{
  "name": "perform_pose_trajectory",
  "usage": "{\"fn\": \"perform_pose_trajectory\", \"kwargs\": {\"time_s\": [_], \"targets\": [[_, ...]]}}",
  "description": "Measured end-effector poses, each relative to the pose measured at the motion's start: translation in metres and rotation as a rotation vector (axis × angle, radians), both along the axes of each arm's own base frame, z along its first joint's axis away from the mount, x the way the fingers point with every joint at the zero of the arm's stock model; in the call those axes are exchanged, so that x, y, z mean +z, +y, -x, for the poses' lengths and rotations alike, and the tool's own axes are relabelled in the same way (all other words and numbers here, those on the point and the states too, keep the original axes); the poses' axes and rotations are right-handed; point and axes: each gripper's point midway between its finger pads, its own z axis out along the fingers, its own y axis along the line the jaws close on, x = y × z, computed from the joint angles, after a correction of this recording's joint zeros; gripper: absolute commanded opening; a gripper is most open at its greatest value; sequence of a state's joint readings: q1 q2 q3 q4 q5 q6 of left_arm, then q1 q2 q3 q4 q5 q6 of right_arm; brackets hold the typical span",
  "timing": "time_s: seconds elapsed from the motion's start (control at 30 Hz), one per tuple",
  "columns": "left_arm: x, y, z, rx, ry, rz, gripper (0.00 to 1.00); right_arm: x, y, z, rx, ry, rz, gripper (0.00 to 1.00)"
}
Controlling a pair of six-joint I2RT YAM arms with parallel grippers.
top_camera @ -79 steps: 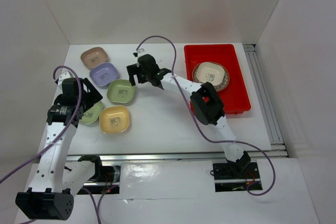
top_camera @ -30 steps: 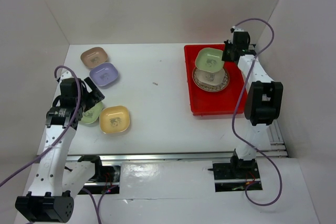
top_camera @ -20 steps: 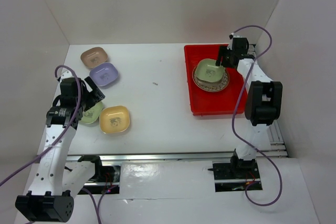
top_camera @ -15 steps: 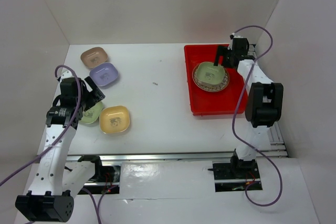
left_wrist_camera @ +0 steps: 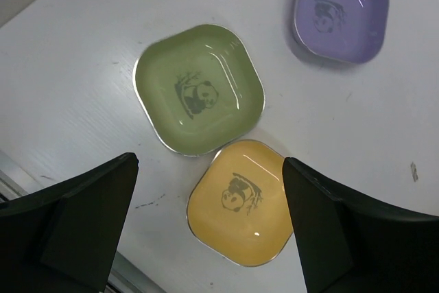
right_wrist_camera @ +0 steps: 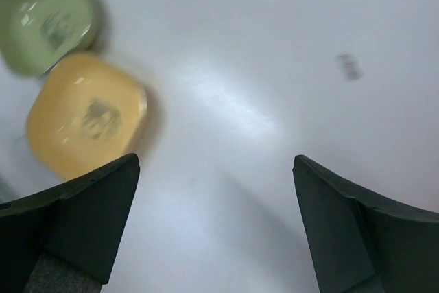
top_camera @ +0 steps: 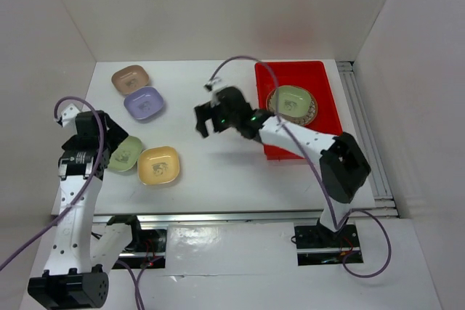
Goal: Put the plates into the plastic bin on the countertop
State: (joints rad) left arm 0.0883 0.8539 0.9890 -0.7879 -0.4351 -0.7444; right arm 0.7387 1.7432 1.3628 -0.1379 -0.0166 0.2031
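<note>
White table point(top_camera: 218, 172); red bin point(top_camera: 290, 72) holding a pale green plate point(top_camera: 290, 99) on a brown lattice plate point(top_camera: 312, 111). Pinkish-brown plate point(top_camera: 131, 78). Lavender plate point(left_wrist_camera: 341, 10), green plate point(left_wrist_camera: 198, 88) and yellow plate point(left_wrist_camera: 240, 200) bear dark panda prints.

Bright, even light washed the white surface point(top_camera: 218, 172), casting soft shadows. Motion blur smeared the right wrist view, its yellow plate point(right_wrist_camera: 86, 118) indistinct; the left wrist view was sharp.
</note>
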Motion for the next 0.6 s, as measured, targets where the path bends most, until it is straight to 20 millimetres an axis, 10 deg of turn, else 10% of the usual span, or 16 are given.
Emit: {"fn": "perform_pose_trajectory", "kwargs": {"time_s": [0.2, 0.6], "targets": [[0.005, 0.022, 0.014, 0.118, -0.016, -0.019, 1.00, -0.053, 0.087, 0.085, 0.187, 0.086, 0.044, 1.00], [0.006, 0.022, 0.014, 0.115, -0.019, -0.021, 1.00, -0.144, 0.128, 0.081, 0.156, 0.160, 0.138, 0.70]]}}
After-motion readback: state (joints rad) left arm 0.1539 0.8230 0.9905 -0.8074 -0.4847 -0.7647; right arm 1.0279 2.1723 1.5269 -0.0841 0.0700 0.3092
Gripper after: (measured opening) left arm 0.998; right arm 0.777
